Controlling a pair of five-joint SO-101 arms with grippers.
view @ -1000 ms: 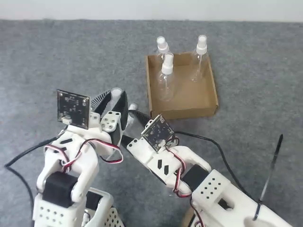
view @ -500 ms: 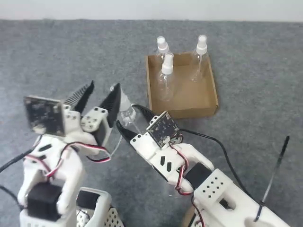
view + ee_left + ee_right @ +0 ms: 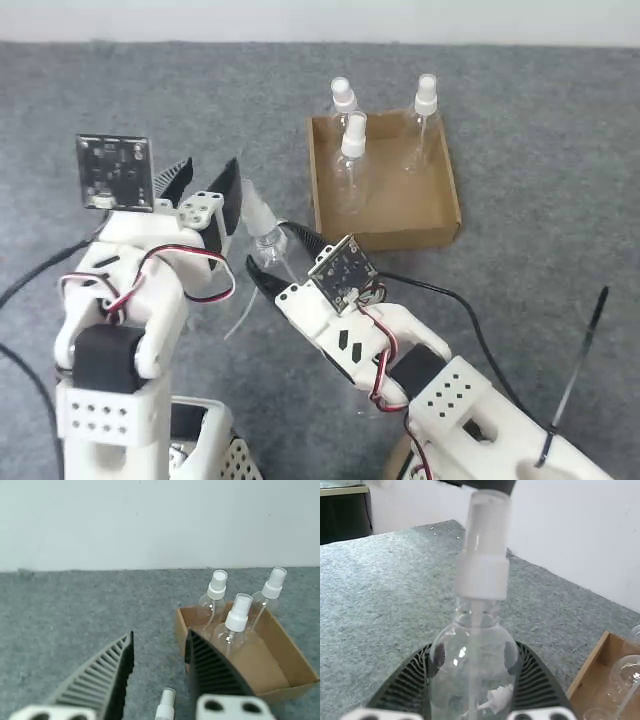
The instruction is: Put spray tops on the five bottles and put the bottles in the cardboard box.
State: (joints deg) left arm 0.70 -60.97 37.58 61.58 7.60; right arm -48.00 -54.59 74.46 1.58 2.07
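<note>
Bottle [image 3: 472, 682] clamped in right tool [image 3: 270, 248]; left tool [image 3: 160, 639] agape.

Light is bright, even and diffuse; shadows on the carpet [image 3: 540, 130] are faint. Small highlights glint on the boxed bottles [image 3: 352, 182] toward one o'clock.

**Headcount: 5 bottles, 5 spray tops, 1 box**

Ok so I count five clear bottles: the back-left bottle [image 3: 345, 112], the front bottle [image 3: 350, 175] and the back-right bottle [image 3: 420, 140] at the box, plus a fourth and a fifth bottle [image 3: 268, 245] over by the arms. Five white spray tops [image 3: 354, 135], one of them loose on the table. One cardboard box [image 3: 390, 238]. Two arms, so two grippers: left gripper [image 3: 207, 172] and right gripper [image 3: 275, 252].
</note>
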